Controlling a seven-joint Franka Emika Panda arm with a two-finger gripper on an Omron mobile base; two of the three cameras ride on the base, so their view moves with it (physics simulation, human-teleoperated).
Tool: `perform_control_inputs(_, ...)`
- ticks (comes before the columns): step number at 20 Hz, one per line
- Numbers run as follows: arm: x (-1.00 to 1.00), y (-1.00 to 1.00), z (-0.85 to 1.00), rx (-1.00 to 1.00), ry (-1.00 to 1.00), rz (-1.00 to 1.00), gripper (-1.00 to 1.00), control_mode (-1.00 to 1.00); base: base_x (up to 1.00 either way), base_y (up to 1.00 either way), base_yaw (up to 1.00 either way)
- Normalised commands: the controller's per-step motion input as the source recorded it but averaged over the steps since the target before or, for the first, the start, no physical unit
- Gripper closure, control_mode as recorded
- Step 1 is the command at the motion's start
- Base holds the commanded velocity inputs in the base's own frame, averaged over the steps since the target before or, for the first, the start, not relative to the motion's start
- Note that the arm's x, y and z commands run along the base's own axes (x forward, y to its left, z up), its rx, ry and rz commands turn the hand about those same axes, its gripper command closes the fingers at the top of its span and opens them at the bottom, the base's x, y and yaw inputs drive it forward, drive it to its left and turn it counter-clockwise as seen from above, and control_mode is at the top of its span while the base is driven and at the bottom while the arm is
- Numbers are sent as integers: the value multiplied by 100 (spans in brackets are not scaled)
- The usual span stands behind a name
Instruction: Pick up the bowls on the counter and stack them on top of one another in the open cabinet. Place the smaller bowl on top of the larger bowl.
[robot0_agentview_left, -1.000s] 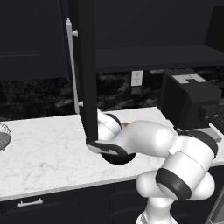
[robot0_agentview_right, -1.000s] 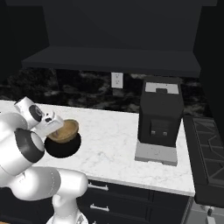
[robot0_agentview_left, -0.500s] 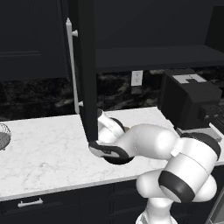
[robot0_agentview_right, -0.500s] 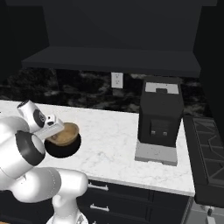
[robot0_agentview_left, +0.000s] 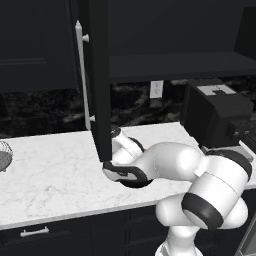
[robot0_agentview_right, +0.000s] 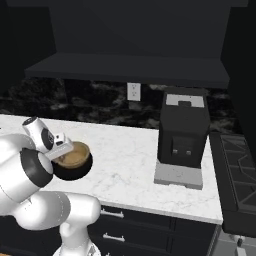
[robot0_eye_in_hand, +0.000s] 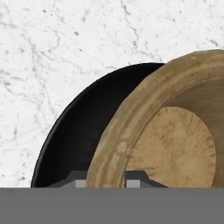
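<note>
The smaller bowl (robot0_eye_in_hand: 175, 144), tan wood, sits tilted over the larger bowl (robot0_eye_in_hand: 83, 127), glossy black, on the white counter (robot0_eye_in_hand: 52, 52). My gripper (robot0_eye_in_hand: 106, 180) is shut on the wooden bowl's near rim, one fingertip on each side. From the right base view the wooden bowl (robot0_agentview_right: 74, 155) lies in the mouth of the black bowl (robot0_agentview_right: 76, 171), with the gripper (robot0_agentview_right: 64, 151) at its left edge. In the left base view my arm hides most of the black bowl (robot0_agentview_left: 132, 182). The open cabinet's shelf (robot0_agentview_left: 175, 65) runs above, its door (robot0_agentview_left: 99, 85) swung out just left of my hand.
A black coffee machine (robot0_agentview_right: 182, 130) stands on the counter to the right, with a stove (robot0_agentview_right: 240, 170) beyond it. A grey wire basket (robot0_agentview_left: 4, 155) sits at the counter's far left. The door's lower edge hangs close above my wrist.
My hand and the wooden bowl have sunk slightly toward the black bowl. The black bowl has stayed in place.
</note>
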Motion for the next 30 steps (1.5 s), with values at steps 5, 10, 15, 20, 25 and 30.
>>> perform_control_inputs(5,0,2,21,0,0,0,-100,-100,0,0,0)
perform_control_inputs(10,-3,23,51,0,-1,0,-100,-100,0,0,0)
perform_control_inputs(15,-75,-29,21,3,-1,-6,-100,-100,0,0,0)
perform_control_inputs(20,-95,-95,2,16,-7,-18,-100,-100,0,0,0)
perform_control_inputs(25,-51,-100,18,22,-14,-24,-100,-100,0,0,0)
perform_control_inputs(30,-30,-99,2,23,-13,-26,-100,-100,0,0,0)
